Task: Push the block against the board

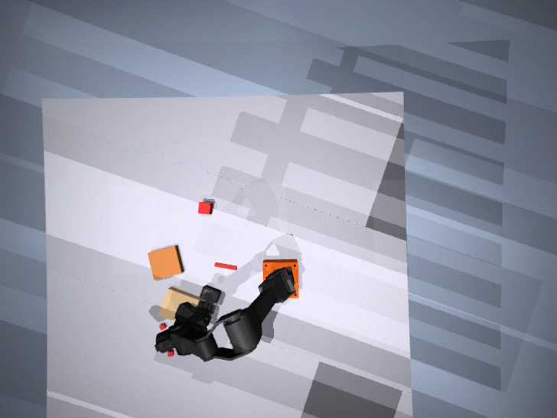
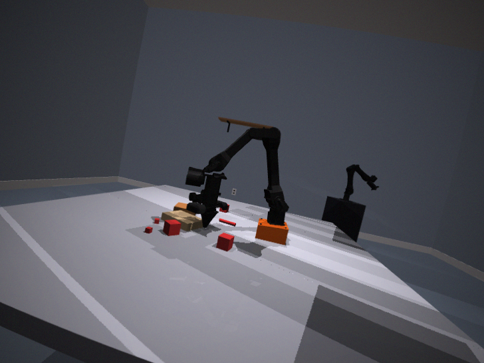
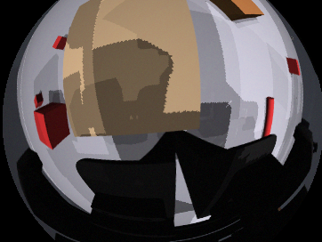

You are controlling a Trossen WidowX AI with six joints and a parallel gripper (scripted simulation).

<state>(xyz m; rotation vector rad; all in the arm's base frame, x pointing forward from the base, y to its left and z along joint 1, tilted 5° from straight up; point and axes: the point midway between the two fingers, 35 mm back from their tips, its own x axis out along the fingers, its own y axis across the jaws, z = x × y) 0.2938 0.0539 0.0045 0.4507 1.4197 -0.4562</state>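
The end effector (image 1: 210, 310) (image 2: 207, 224) (image 3: 172, 133) was closed and empty beside the tan board (image 1: 173, 302) (image 2: 177, 217) (image 3: 142, 58); the orange square block (image 1: 164, 262) (image 2: 180, 205) (image 3: 245, 8) sat apart. Lining up a push seemed in hand, next needing low, steady contact.

In the outside view, a thin red stick (image 1: 225, 266) (image 2: 227, 221) (image 3: 269, 116) lies flat on the desk (image 1: 103, 193) (image 2: 117, 281). One red block (image 2: 225, 242) sits in front of the stick. Another red block (image 1: 205, 207) (image 2: 224, 211) (image 3: 293, 66) sits behind it. To its left are a big red block (image 2: 171, 227) (image 3: 52, 125) and two tiny red ones, (image 1: 162, 326) (image 2: 156, 221) (image 3: 60, 43) (image 1: 170, 353) (image 2: 148, 229) (image 3: 38, 99) well apart from it. A white wall plug (image 2: 234, 191) is behind the stick.
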